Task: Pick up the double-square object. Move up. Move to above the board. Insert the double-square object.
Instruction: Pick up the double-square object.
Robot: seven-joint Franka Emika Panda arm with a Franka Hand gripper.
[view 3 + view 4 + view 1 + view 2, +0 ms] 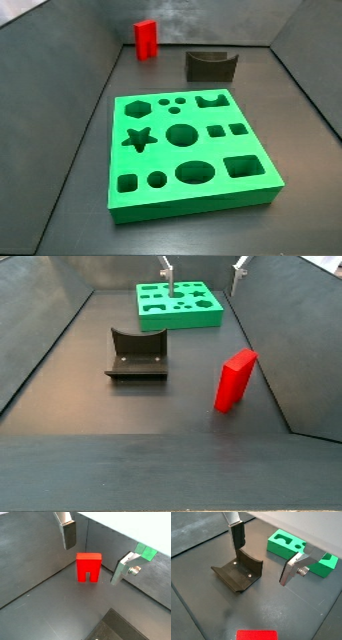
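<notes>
1. The board [187, 150] is the biggest thing here, lying flat on the dark floor [80, 386] near one end of the table. Every cut-out I can see in a side view (star, hexagon, circles, oval, squares) is bare; nothing is seated in any of them. In a wrist view only part of it shows [284, 543].

2. The fixture [136, 356] stands mid-floor, between the board and the red piece, and its cradle holds nothing [238, 573].

3. My gripper [95, 549] hangs released, its two fingers [69, 535] spread wide with only air between them. In a side view it shows just at the top edge, fingertips [167, 274] above the far end of the table, so I judge I am still high over the floor.

4. The double-square object [88, 566] [144, 38] stands upright on its two prongs near a wall at the far end from the board, touching nothing but the floor and well apart from my pads.

5. As I judge it, no step is done yet: the pick-up, the lift, the move over the board and the insertion all remain.
</notes>
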